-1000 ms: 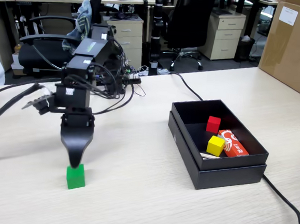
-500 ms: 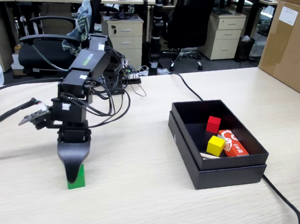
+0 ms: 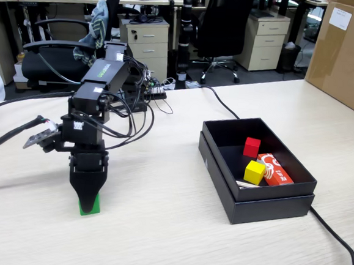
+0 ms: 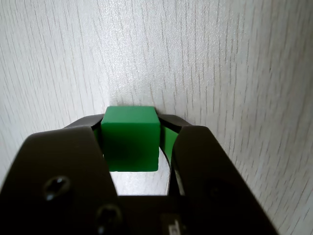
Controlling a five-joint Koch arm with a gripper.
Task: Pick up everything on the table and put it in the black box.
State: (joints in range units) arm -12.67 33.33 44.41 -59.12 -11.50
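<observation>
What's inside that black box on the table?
Inside the black box lie a red cube, a yellow cube and a red-and-white packet. The near wall hides part of the floor, so something flat there couldn't be seen.

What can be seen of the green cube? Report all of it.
The green cube is small, bright green and plain-faced, matte like painted wood or plastic, with sharp edges. It sits flat on the pale wood-grain table, well to the left of the black box in the fixed view. The gripper stands over it with one jaw on each side. The left jaw looks to be against it; a slim gap shows at the right. In the fixed view the jaws hide most of it.
</observation>
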